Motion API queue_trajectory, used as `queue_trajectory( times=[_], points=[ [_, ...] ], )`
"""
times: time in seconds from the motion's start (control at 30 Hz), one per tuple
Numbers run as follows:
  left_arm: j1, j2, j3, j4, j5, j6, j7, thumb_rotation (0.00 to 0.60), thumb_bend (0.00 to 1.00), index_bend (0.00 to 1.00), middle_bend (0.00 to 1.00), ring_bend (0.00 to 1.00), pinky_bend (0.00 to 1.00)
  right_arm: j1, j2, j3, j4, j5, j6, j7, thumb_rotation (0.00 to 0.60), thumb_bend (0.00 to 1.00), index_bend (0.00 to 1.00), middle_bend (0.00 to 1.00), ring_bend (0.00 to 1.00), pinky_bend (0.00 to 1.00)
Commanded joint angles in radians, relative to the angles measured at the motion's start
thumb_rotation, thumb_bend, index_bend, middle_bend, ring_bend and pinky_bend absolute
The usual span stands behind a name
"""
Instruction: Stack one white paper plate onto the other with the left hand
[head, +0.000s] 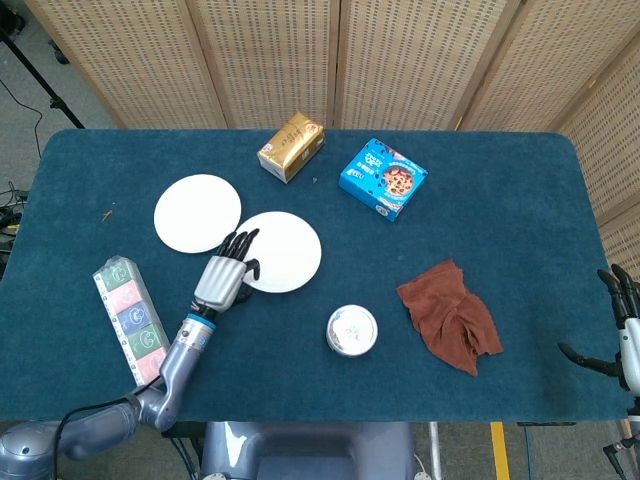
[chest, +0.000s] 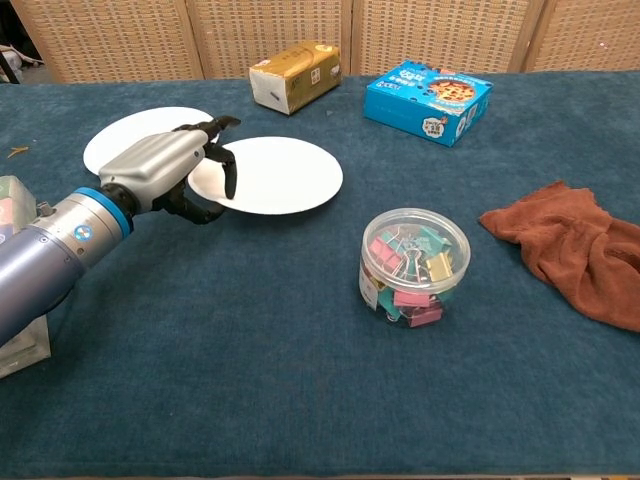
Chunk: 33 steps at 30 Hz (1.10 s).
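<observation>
Two white paper plates lie on the blue table. One plate (head: 197, 212) (chest: 130, 135) rests flat at the left. My left hand (head: 226, 273) (chest: 175, 170) pinches the near-left rim of the other plate (head: 285, 250) (chest: 275, 174), thumb under and fingers over. In the chest view this plate looks raised off the cloth at the held edge. My right hand (head: 622, 325) hangs off the table's right edge, fingers spread, holding nothing.
A gold box (head: 291, 146) and a blue cookie box (head: 383, 178) stand at the back. A clear tub of binder clips (chest: 414, 264), a brown cloth (chest: 575, 245) and a pack of tins (head: 129, 318) sit along the front.
</observation>
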<state>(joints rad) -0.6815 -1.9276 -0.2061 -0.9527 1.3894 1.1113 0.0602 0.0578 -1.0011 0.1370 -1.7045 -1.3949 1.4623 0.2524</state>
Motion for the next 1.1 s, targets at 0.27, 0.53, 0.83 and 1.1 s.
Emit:
queue_trajectory(
  times=[0.27,0.53,0.83,1.1],
  points=[
    [-0.026,0.125,-0.081,-0.100,0.023,0.101,0.004,0.600,0.50,0.90,0.00,0.00,0.00,0.002,-0.006,-0.001,-0.001,0.001,-0.003,-0.014,0.600,0.00,0.00,0.00,0.00,0.00],
    [-0.013,0.222,-0.128,-0.110,-0.011,0.129,-0.023,0.600,0.50,0.92,0.00,0.00,0.00,0.006,-0.013,-0.005,-0.002,-0.001,-0.010,-0.031,0.600,0.00,0.00,0.00,0.00,0.00],
    [0.006,0.241,-0.140,-0.007,-0.076,0.099,-0.128,0.600,0.50,0.92,0.00,0.00,0.00,0.014,-0.024,-0.011,-0.006,-0.003,-0.023,-0.060,0.600,0.00,0.00,0.00,0.00,0.00],
    [0.005,0.188,-0.126,0.136,-0.099,0.068,-0.224,0.600,0.50,0.92,0.00,0.00,0.00,0.019,-0.032,-0.015,-0.006,0.000,-0.034,-0.078,0.600,0.00,0.00,0.00,0.00,0.00]
  ],
)
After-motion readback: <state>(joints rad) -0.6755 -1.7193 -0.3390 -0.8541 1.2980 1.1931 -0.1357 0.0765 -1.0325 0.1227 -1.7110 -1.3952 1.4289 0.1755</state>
